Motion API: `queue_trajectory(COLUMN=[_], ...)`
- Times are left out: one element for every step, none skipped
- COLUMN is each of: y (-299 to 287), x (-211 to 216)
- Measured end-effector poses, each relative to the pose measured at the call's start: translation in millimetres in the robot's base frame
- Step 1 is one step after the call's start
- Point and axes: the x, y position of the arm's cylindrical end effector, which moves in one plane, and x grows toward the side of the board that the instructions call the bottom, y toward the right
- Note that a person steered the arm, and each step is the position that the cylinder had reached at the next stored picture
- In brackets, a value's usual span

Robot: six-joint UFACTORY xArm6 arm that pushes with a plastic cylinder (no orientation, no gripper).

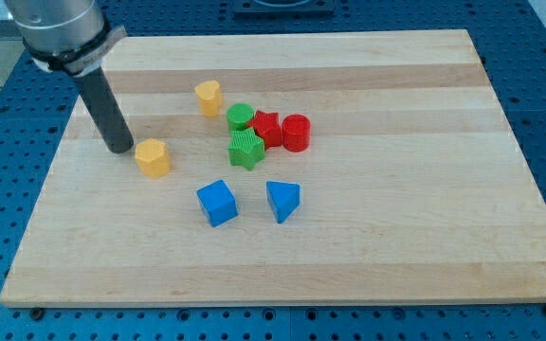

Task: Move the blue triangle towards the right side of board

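Tip (119, 149) of end effector, a bare rod gripping nothing, stands near desk's (425, 246) left edge, well apart from blue triangle (282, 200) toward the bottom edge.

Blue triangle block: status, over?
My tip at view's left, touching nothing, beside orange block. Blue triangle block untouched, mid-board. Blue cube sits left of it.

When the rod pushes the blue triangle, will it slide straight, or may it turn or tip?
The blue triangle probably slides rather than rolls: it lies flat on the smooth wooden board. It may well turn, since its sides are angled, so an off-centre push could rotate it. Tipping seems unlikely, as it looks low and wide. My tip is far off, by the yellow block.
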Motion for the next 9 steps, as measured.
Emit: queue_trajectory(y=[60,119,167,198,200,194,220,228,280], x=[23,61,74,78,95,132,101,80,96])
